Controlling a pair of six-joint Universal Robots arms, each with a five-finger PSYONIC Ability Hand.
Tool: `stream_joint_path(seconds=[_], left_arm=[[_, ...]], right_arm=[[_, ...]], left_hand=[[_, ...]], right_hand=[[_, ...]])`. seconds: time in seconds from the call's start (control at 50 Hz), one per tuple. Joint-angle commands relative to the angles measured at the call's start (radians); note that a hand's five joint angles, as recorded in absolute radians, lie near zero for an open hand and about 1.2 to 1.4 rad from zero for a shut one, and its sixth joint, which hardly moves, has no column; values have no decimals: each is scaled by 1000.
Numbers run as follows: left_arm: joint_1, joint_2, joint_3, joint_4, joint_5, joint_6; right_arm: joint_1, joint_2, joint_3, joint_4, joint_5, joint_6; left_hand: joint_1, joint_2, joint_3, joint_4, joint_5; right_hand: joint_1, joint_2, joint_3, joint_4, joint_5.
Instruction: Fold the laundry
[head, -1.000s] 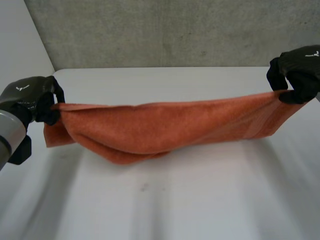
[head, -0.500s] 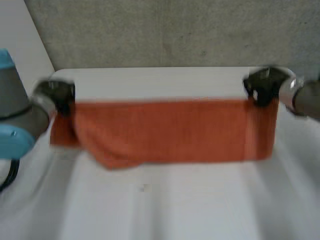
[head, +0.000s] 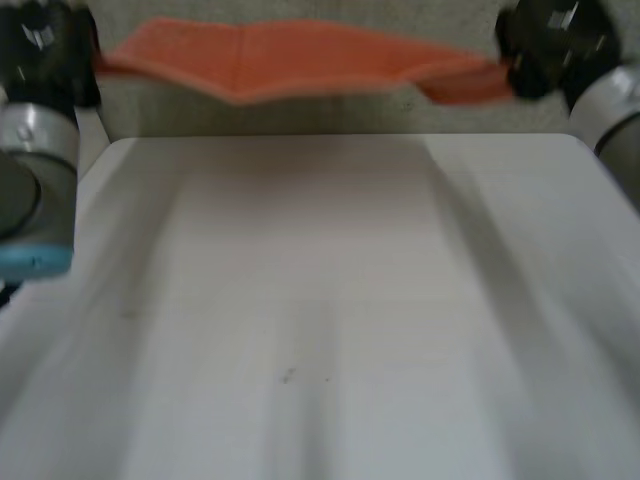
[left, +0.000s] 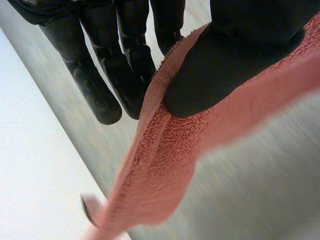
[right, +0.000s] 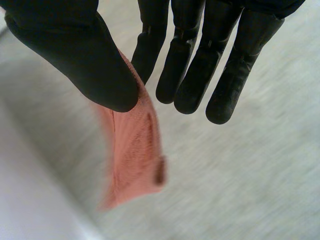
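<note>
An orange towel (head: 300, 58) hangs stretched above the bench (head: 320, 300), at twelve o'clock. Left hand (head: 42, 45) at ten and right hand (head: 550, 45) at two pinch its ends between thumb and fingers.

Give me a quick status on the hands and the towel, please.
Left hand pinching one end of the towel, right hand the other. Stretched between them, off the table. Nothing seen in the way.
</note>
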Motion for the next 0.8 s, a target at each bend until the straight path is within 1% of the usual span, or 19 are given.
stream_joint_path(seconds=[0.02, 0.1, 0.18, 0.3, 0.32, 0.34, 0.36, 0.44, 0.46, 0.48, 0.5, 0.52, 0.54, 0.58, 0.6, 0.64, 0.8], left_arm=[[14, -51, -245, -30, 7, 1], [11, -110, -294, -32, 4, 13], [13, -182, -325, -47, 3, 13], [16, -199, -345, -56, 4, 14], [16, -201, -348, -59, 4, 14], [16, -201, -348, -59, 4, 14], [16, -204, -351, -62, 4, 22], [17, -204, -351, -84, 3, 51], [19, -204, -351, -97, 1, 68], [19, -204, -351, -104, 1, 83], [19, -204, -351, -104, 1, 83], [19, -204, -351, -107, 0, 97], [19, -204, -351, -107, 0, 97], [24, -205, -353, -107, 0, 116], [24, -205, -353, -107, 0, 116], [28, -205, -354, -107, 0, 120], [79, -199, -373, -108, -2, 120]], right_arm=[[1, 11, 249, 15, -37, -5], [1, 52, 373, 14, -43, -11], [-4, 82, 427, 14, -43, -42], [-6, 80, 473, 15, -33, -88], [-9, 79, 477, 15, -32, -90], [-9, 79, 477, 15, -32, -90], [-10, 79, 478, 17, -32, -87], [-33, 77, 487, 17, -32, -88], [-53, 74, 496, 17, -32, -88], [-67, 70, 504, 18, -32, -88], [-67, 69, 504, 18, -32, -88], [-78, 60, 512, 18, -32, -88], [-82, 54, 518, 26, -33, -91], [-87, 48, 524, 38, -36, -91], [-94, 46, 529, 53, -40, -93], [-105, 46, 535, 67, -43, -96], [-159, 22, 576, 78, -55, -143]], left_hand=[[224, 178, 180, 179, 184], [224, 178, 180, 179, 184], [224, 178, 180, 179, 184], [224, 178, 180, 179, 184], [152, 106, 107, 107, 112], [151, 105, 107, 106, 111], [55, 9, 11, 11, 15], [51, 5, 7, 7, 11], [16, -30, -28, -28, -24], [-86, -132, -130, -130, -126], [-87, -133, -131, -131, -127], [-197, -243, -242, -242, -237], [-198, -244, -243, -243, -238], [-368, -414, -412, -412, -408], [-369, -414, -413, -413, -409], [-451, -496, -495, -495, -491], [-442, -488, -486, -487, -482]], right_hand=[[396, 219, 212, 207, 233], [396, 219, 212, 207, 233], [396, 219, 212, 207, 233], [396, 219, 212, 207, 233], [396, 219, 212, 207, 233], [396, 219, 212, 207, 233], [396, 219, 212, 207, 233], [396, 219, 212, 207, 233], [396, 219, 212, 207, 233], [396, 219, 212, 207, 233], [396, 219, 212, 207, 233], [396, 219, 212, 207, 233], [396, 219, 212, 207, 233], [396, 219, 212, 207, 233], [396, 219, 212, 207, 233], [396, 219, 212, 207, 233], [396, 219, 212, 207, 233]])
